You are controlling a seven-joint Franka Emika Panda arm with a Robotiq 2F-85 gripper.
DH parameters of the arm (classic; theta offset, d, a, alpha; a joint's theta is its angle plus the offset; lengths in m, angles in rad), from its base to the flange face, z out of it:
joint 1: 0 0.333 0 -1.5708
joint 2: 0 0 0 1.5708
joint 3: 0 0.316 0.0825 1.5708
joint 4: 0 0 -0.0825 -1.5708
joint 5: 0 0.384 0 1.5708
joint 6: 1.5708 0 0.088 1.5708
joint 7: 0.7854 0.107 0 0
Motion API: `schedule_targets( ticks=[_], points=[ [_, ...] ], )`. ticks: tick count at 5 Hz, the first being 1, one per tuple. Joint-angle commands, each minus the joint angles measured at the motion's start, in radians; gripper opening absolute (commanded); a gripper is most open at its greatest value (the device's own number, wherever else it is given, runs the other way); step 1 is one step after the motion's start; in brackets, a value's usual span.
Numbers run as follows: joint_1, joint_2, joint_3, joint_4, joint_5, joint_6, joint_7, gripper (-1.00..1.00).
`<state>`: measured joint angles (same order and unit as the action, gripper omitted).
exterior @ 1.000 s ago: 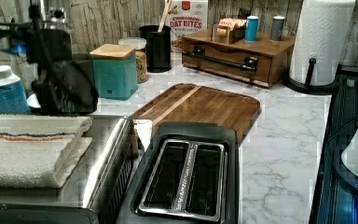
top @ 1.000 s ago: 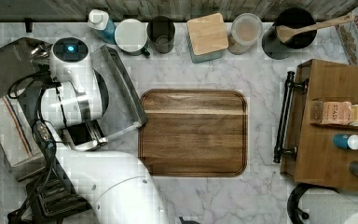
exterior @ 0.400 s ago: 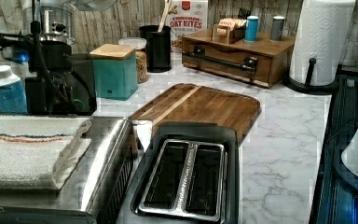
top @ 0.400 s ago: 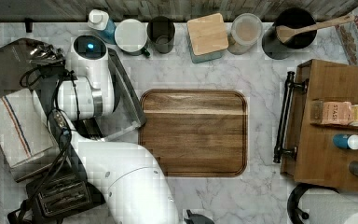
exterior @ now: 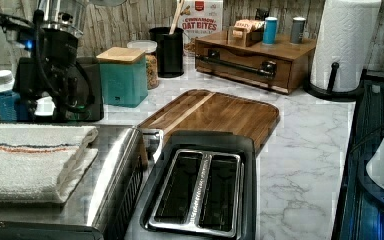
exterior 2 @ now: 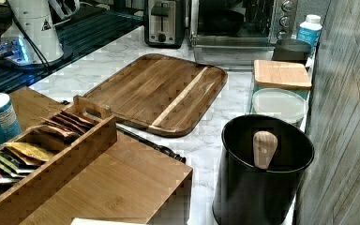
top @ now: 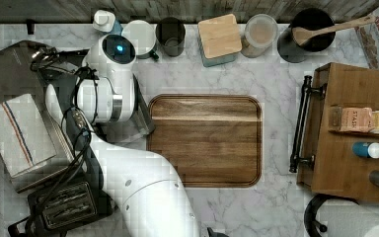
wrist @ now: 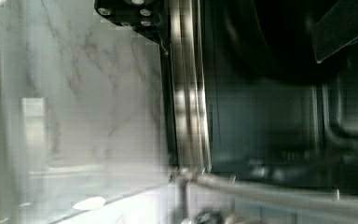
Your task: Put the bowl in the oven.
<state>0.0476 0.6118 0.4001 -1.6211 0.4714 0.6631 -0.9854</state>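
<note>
White and round, the bowl (exterior 2: 221, 21) sits outside the oven (exterior 2: 281, 18), by the blue bottle in the top view. The glass door (exterior 2: 234, 50) is dropped flat onto the marble counter (exterior 2: 98, 61). In the left view the gripper (exterior: 55, 100) hangs in front of the oven, over the door. Its fingers are apart. In the top view the white arm (top: 111, 89) reaches over the door. A folded striped towel (top: 19, 133) lies on the oven's top. A black two-slot toaster (top: 64, 205) stands just beside the oven, and a wooden cutting board (top: 205, 140) lies near the door.
</note>
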Motion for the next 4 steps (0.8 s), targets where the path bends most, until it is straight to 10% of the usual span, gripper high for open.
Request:
schedule_targets(
  ticks=[1,4],
  points=[
    [-0.043,-0.177,-0.067,-0.067,-0.079,-0.027,0.091,1.0],
    [-0.045,-0.177,-0.065,-0.067,-0.08,-0.027,0.092,1.0]
  ],
)
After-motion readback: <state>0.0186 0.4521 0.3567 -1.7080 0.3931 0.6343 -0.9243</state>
